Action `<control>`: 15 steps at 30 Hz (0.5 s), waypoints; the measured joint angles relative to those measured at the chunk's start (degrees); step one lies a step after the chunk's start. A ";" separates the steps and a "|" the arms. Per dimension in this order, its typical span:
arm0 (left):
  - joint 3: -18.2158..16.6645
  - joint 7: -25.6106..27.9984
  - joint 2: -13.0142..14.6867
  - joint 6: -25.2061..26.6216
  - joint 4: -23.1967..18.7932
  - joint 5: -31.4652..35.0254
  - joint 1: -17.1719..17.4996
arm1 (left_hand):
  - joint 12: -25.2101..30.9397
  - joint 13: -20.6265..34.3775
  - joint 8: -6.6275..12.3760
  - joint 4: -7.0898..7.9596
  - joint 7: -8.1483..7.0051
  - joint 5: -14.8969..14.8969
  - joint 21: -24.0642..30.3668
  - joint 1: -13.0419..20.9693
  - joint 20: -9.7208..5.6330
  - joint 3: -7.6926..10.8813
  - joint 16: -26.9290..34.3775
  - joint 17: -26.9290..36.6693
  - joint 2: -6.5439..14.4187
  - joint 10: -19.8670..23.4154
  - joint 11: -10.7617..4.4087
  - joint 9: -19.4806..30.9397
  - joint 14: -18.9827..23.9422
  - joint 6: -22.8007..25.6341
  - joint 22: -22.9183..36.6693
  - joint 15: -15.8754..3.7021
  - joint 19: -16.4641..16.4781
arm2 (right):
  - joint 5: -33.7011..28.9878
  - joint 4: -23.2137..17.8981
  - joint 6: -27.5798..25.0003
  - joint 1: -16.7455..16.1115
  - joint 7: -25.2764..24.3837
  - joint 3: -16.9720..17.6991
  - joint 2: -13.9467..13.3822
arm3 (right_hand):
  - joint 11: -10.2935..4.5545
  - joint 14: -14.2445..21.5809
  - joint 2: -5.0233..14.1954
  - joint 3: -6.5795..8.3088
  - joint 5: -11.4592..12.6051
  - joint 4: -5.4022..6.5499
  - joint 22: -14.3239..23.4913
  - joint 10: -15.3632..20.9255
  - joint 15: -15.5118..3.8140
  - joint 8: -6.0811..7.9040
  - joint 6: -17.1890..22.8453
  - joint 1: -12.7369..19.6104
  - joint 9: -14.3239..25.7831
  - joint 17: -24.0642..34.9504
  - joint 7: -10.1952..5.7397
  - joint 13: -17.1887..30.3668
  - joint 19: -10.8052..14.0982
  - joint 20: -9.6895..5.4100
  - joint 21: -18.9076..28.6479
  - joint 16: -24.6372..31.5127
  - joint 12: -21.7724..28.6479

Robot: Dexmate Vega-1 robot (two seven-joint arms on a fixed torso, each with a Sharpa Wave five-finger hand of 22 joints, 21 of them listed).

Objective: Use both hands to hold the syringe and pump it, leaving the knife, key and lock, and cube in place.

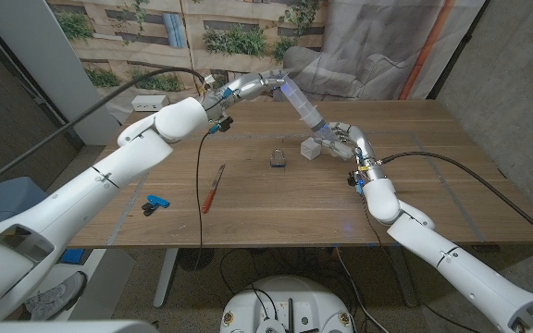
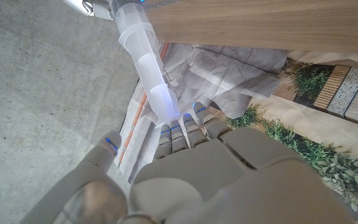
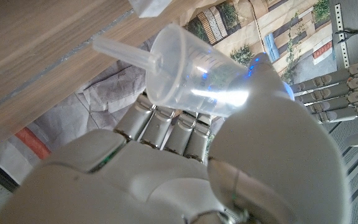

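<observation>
Holding syringe (image 1: 302,104) tilted at upper centre of frame: my R hand (image 1: 340,139) wraps barrel, L hand (image 1: 265,85) fingers closed on plunger end. Knife (image 1: 214,187), lock (image 1: 278,157) below, centre-left.

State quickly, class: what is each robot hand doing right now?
Left robot hand: holds the plunger end of the clear plastic syringe.
Right robot hand: grips the syringe's barrel.

Knife (image 1: 213,188) left of lock (image 1: 278,157)
</observation>
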 measured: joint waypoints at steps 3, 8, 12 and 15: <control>0.50 -0.38 -0.48 -0.22 0.89 0.07 -0.89 | 0.00 0.08 0.00 0.00 0.22 0.00 0.00 -0.22 0.00 0.00 0.04 0.00 0.22 0.31 0.31 -0.02 0.38 0.22 0.00 0.00 0.00 | -0.82 0.18 0.36 0.19 -0.20 -0.11 0.02 | 0.00 0.00 0.00 0.00 0.00 0.00 0.00 0.00 0.00 -0.11 0.00 0.00 -0.01 0.00 0.00 0.00 0.00 0.00 0.00 0.00 0.00; 1.00 -1.06 -0.83 -0.56 1.63 0.53 -1.71 | 0.00 0.10 -0.14 -0.01 0.31 0.00 0.00 -0.22 0.00 0.00 0.05 0.02 0.22 0.31 0.31 -0.01 0.39 0.31 0.00 0.00 0.00 | -1.62 0.53 0.53 0.62 -0.50 -0.32 0.10 | 0.06 0.00 0.00 0.00 0.00 -0.01 0.00 -0.06 0.00 -0.22 0.00 0.00 -0.04 0.00 0.00 0.00 0.00 0.00 0.00 -0.21 0.00; 1.10 -1.46 -0.92 -0.83 1.76 0.81 -1.90 | -0.01 0.08 -0.16 -0.01 0.42 0.00 0.00 -0.22 0.00 0.00 0.05 0.04 0.22 0.54 0.07 0.01 0.38 0.42 0.00 0.00 0.00 | -1.81 0.75 0.56 0.94 -0.57 -0.51 0.18 | 0.19 0.00 0.00 -0.01 0.00 -0.01 0.00 -0.20 0.00 -0.08 -0.01 0.00 -0.04 -0.01 0.00 0.01 0.00 0.00 0.00 -0.20 0.01; 1.10 -1.72 -0.92 -1.15 1.76 0.97 -1.90 | -0.01 0.07 -0.17 -0.01 0.62 0.00 0.00 -0.22 0.00 -0.01 0.05 0.12 0.22 0.62 -0.01 0.01 0.38 0.62 0.00 0.00 0.00 | -1.81 0.89 0.56 1.26 -0.57 -0.66 0.22 | 0.19 0.00 0.00 -0.01 0.00 -0.01 0.00 -0.20 0.00 -0.08 -0.01 0.00 -0.04 -0.01 0.01 0.01 -0.07 -0.07 0.00 -0.20 0.01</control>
